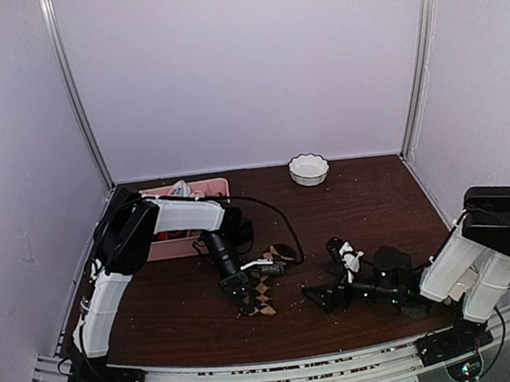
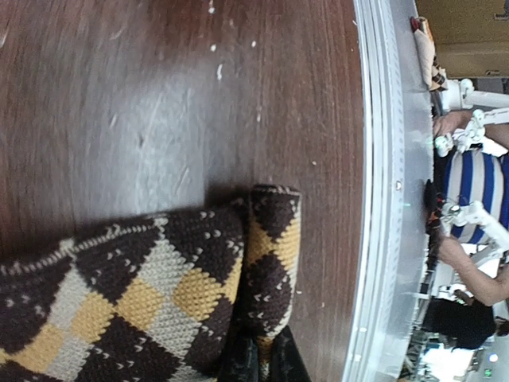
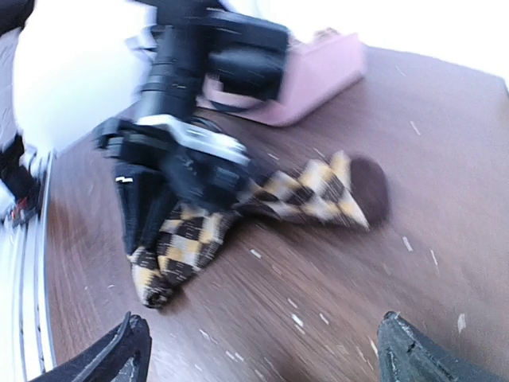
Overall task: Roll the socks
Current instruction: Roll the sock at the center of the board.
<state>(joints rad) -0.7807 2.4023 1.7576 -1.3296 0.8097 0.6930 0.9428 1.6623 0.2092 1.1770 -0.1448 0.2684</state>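
A dark brown sock with tan argyle diamonds (image 1: 264,292) lies crumpled on the wooden table near its front middle. In the left wrist view the sock (image 2: 151,294) fills the lower left, with a narrow fold of it standing up. My left gripper (image 2: 268,360) is shut on that fold, and from above it (image 1: 244,294) points down onto the sock. My right gripper (image 1: 318,296) is low over the table to the right of the sock, apart from it. Its jaws (image 3: 262,346) stand wide open with nothing between them, and the sock (image 3: 318,187) lies ahead.
A pink divided tray (image 1: 211,188) sits at the back left behind the left arm and shows as a pink tray (image 3: 318,79) in the right wrist view. A white bowl (image 1: 308,169) stands at the back centre. The metal front rail (image 2: 382,239) runs close by the sock. Pale crumbs dot the table.
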